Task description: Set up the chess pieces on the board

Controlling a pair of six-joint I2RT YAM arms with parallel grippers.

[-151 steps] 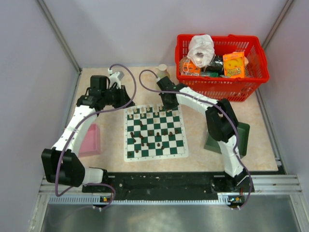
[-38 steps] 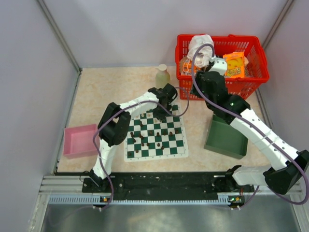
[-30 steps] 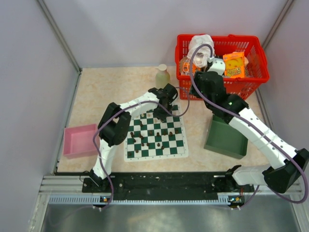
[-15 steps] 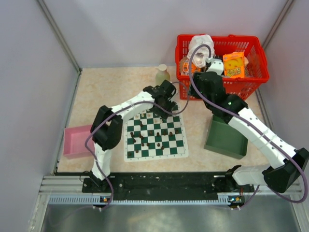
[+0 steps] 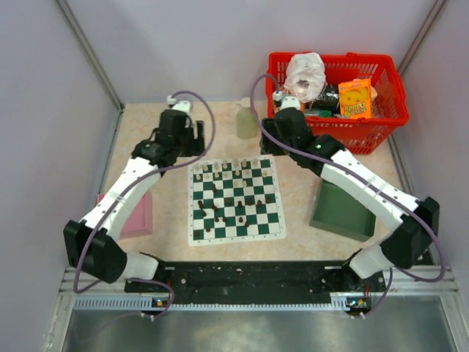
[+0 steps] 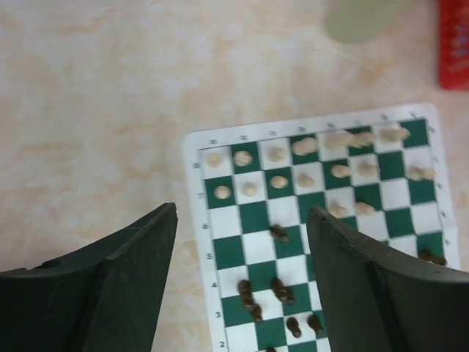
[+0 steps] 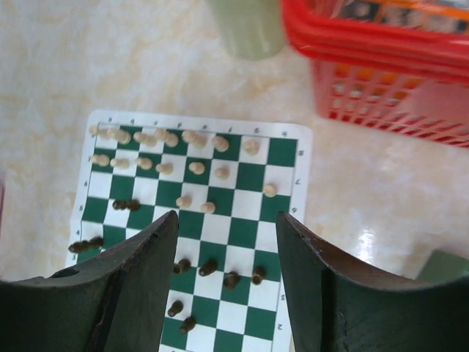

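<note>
The green and white checked board (image 5: 236,238) lies flat in the middle of the table. Cream chess pieces (image 5: 227,170) stand along its far rows and dark chess pieces (image 5: 231,205) are scattered over the middle squares. My left gripper (image 5: 193,141) hovers above the table just off the board's far left corner. In the left wrist view it (image 6: 242,213) is open with nothing between its fingers, and cream pieces (image 6: 278,182) and dark pieces (image 6: 279,233) show below. My right gripper (image 5: 270,144) hangs over the far right corner, open (image 7: 228,216) and empty above dark pieces (image 7: 231,279).
A red basket (image 5: 333,110) full of packets stands at the back right. A pale green bottle (image 5: 246,121) stands just behind the board. A dark green tray (image 5: 344,209) lies to the board's right and a pink tray (image 5: 139,213) to its left.
My left gripper has opened and drawn back from the board's far right squares to the far left corner. The right arm has swung from the basket to the board's far right corner.
</note>
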